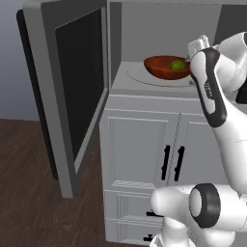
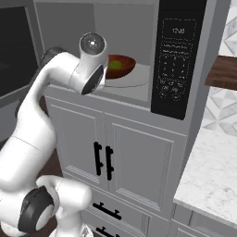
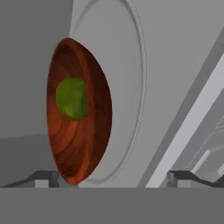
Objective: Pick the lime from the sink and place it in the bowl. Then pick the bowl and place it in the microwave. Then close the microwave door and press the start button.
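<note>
While the fingers (image 3: 113, 177) stand wide apart and empty, glossy reddish-brown bowl (image 3: 83, 118) on white turntable (image 1: 144, 76), yellow-green lime (image 3: 71, 98) inside, microwave door (image 1: 72, 91) open.

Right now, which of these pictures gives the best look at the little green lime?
The hand view: the lime appears largest there, lying inside the bowl on the microwave's turntable. In the left base view it is a small green spot above the bowl's rim; in the right base view the arm partly blocks the bowl.

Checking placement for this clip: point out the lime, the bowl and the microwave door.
lime (image 1: 177, 64), left base view, its top.
bowl (image 1: 159, 68), left base view, its outer wall.
microwave door (image 1: 79, 82), left base view, its dark window.
</note>
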